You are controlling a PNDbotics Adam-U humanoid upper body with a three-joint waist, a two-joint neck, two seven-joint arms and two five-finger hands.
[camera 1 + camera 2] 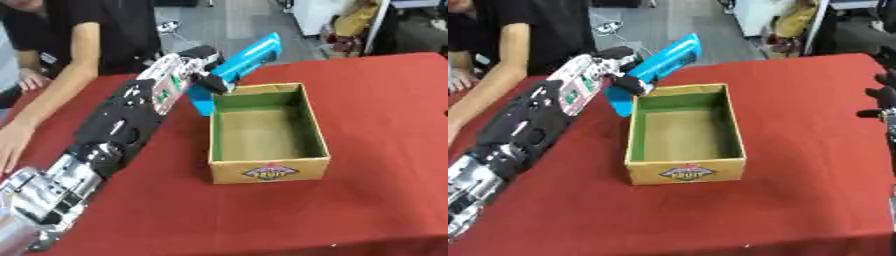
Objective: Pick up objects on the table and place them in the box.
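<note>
My left hand [208, 67] is shut on a long blue box [248, 59], holding it tilted above the far left corner of the cardboard box [270, 171]. The blue box's lower end [201, 101] hangs just outside the cardboard box's left wall. The cardboard box is open at the top, green inside, with nothing visible in it. My right hand [884, 92] shows at the right edge of the right eye view, fingers up and relaxed, away from the box.
A red cloth [385, 115] covers the table. A person in black leans at the far left with a bare hand [10, 142] resting on the cloth beside my left arm. Chairs and clutter stand beyond the far edge.
</note>
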